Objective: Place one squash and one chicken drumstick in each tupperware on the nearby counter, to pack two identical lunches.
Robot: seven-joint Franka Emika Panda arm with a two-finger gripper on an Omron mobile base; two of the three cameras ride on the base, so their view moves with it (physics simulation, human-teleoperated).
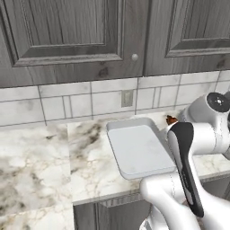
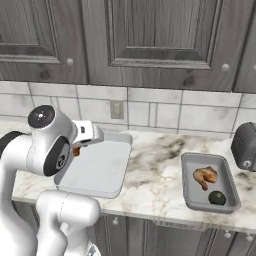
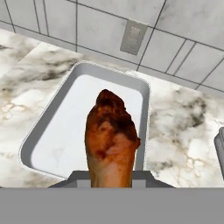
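**Drumstick hanging over the pale tray**

You are looking at the orange-brown chicken drumstick standing up from the bottom of the hand view, its darker tapered end pointing away from the camera. It is sitting in the gripper, whose fingers are closing on its lower end; the tips themselves are showing on either side of the meat. In the left base view a small brown bit of it is peeking out beside the white arm, and in the right base view a sliver is showing under the hand.

Beneath it, the larger pale tupperware is lying on the counter, its floor bare and white. The drumstick is hanging above the tray's right half in the hand view, not touching it.

Further right along the counter, well apart from the pale tray, the smaller grey tupperware is holding the plump golden drumstick and the round dark green squash, one just beside the other.

At the far right edge, a grey slotted toaster is standing near the grey tray. A wall outlet is sitting in the tiles behind the pale tray.
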